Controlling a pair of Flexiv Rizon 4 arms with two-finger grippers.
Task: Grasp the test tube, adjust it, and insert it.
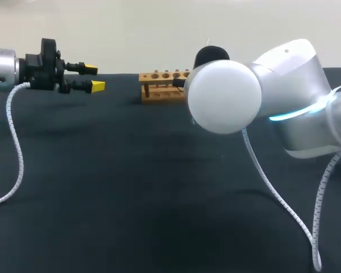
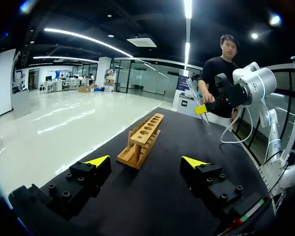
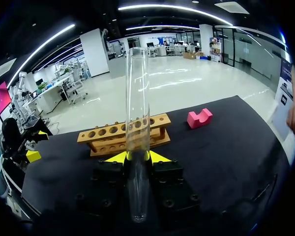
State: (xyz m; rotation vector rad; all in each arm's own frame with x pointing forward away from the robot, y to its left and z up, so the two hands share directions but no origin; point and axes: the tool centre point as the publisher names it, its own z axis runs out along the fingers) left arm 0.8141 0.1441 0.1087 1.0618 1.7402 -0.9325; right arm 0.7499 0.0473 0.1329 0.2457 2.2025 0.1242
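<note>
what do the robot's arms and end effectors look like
The left arm and right arm are rounded silver-white shells; the right arm shows a glowing cyan ring. A white coiled cable trails from each. The left end effector and right end effector are black, blocky and bolted, with two wedge-shaped bright yellow tips.

1. Table [image 1: 131, 187]: dark matte top, flat, no creases seen.
2. Pink block [image 3: 199, 118]: notch in its upper face, lying on the table at 3 o'clock from the rack [image 3: 123, 135], near its end, not touching.
</note>
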